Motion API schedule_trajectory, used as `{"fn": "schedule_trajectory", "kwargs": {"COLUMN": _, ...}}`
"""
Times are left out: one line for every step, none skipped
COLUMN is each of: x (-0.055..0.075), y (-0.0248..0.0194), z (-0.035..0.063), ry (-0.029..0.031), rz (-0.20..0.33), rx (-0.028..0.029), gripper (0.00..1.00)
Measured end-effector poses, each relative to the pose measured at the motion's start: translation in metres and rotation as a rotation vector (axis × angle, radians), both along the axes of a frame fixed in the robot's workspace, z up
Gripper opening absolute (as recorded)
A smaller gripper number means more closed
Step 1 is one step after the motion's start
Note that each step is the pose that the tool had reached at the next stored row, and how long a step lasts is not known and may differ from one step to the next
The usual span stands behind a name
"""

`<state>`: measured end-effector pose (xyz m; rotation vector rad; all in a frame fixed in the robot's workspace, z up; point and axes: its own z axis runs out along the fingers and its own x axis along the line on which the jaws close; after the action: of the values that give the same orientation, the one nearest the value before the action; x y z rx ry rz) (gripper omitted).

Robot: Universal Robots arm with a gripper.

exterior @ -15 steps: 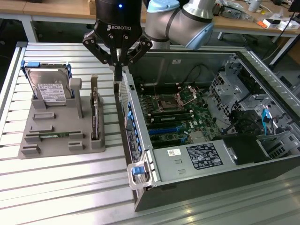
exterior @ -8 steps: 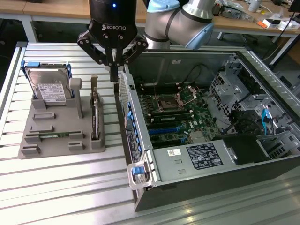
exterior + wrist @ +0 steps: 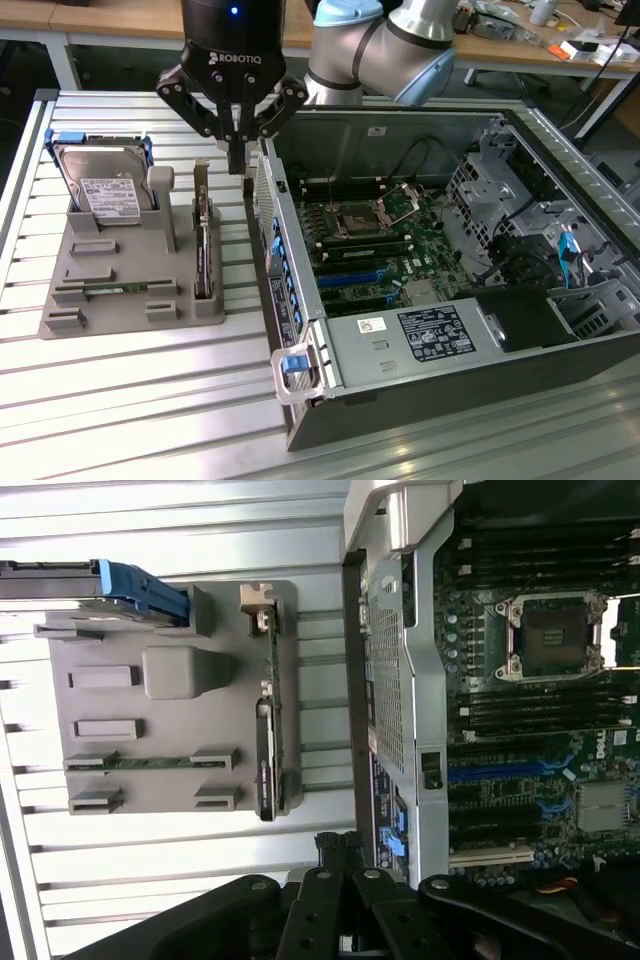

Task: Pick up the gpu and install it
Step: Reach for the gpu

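Claw [image 3: 237,162], fingers pressed together and pinching nothing, hangs from the arm [image 3: 400,40] above the gap between the grey holder [image 3: 70,320] and the open computer case [image 3: 400,400], towards the far end of both. In the wrist view the claw [image 3: 340,852] appears as dark closed fingers over the slatted worktop [image 3: 200,880], just beside the case's perforated side wall.

The gpu [image 3: 203,255] stands on its long edge in a slot along the holder's side nearest the case, at the exterior view's left of the case and apart from the claw. Its silver bracket is at the far end. The wrist view shows the gpu [image 3: 266,742] edge on, seated in the holder [image 3: 130,710].

A hard drive [image 3: 105,190] with a white label and blue side rails stands upright at the holder's far end, on the exterior view's left. A thin green memory stick [image 3: 110,290] lies in low clips nearer the front.

Inside the case, the motherboard [image 3: 400,250] lies flat, with the processor socket [image 3: 365,215] towards the far side and blue expansion slots [image 3: 350,275] nearer the front.
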<state>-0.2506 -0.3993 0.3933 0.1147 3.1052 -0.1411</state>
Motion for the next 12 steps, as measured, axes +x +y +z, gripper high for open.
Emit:
{"fn": "schedule_trajectory", "kwargs": {"x": -0.0005, "y": -0.0003, "z": 0.0, "ry": -0.0001, "rz": 0.0, "rx": 0.0122, "gripper": 0.11}}
{"fn": "schedule_trajectory", "kwargs": {"x": -0.0009, "y": -0.0007, "z": -0.0001, "ry": -0.0002, "rz": 0.0, "rx": 0.0262, "gripper": 0.11}}
{"fn": "schedule_trajectory", "kwargs": {"x": -0.0015, "y": -0.0011, "z": 0.0, "ry": -0.0001, "rz": 0.0, "rx": 0.0432, "gripper": 0.11}}
{"fn": "schedule_trajectory", "kwargs": {"x": -0.0023, "y": -0.0017, "z": 0.0, "ry": -0.0001, "rz": 0.0, "rx": 0.0626, "gripper": 0.11}}
{"fn": "schedule_trajectory", "kwargs": {"x": -0.0038, "y": -0.0024, "z": 0.0, "ry": -0.0001, "rz": 0.0, "rx": 0.0839, "gripper": 0.11}}
{"fn": "schedule_trajectory", "kwargs": {"x": -0.0047, "y": -0.0028, "z": 0.0, "ry": -0.0001, "rz": 0.0, "rx": 0.0941, "gripper": 0.11}}
{"fn": "schedule_trajectory", "kwargs": {"x": -0.0065, "y": -0.0034, "z": 0.0, "ry": -0.0001, "rz": 0.0, "rx": 0.1097, "gripper": 0.11}}
{"fn": "schedule_trajectory", "kwargs": {"x": -0.0072, "y": -0.0035, "z": 0.0, "ry": 0.0, "rz": 0.0, "rx": 0.1158, "gripper": 0.11}}
{"fn": "schedule_trajectory", "kwargs": {"x": -0.0079, "y": -0.0038, "z": 0.0, "ry": 0.0, "rz": 0.0, "rx": 0.1261, "gripper": 0.11}}
{"fn": "schedule_trajectory", "kwargs": {"x": -0.0079, "y": -0.0037, "z": 0.0, "ry": -0.0001, "rz": 0.0, "rx": 0.1276, "gripper": 0.11}}
{"fn": "schedule_trajectory", "kwargs": {"x": -0.0079, "y": -0.0037, "z": 0.0, "ry": -0.0001, "rz": 0.0, "rx": 0.1277, "gripper": 0.11}}
{"fn": "schedule_trajectory", "kwargs": {"x": -0.0079, "y": -0.0037, "z": 0.0, "ry": -0.0001, "rz": 0.0, "rx": 0.1277, "gripper": 0.11}}
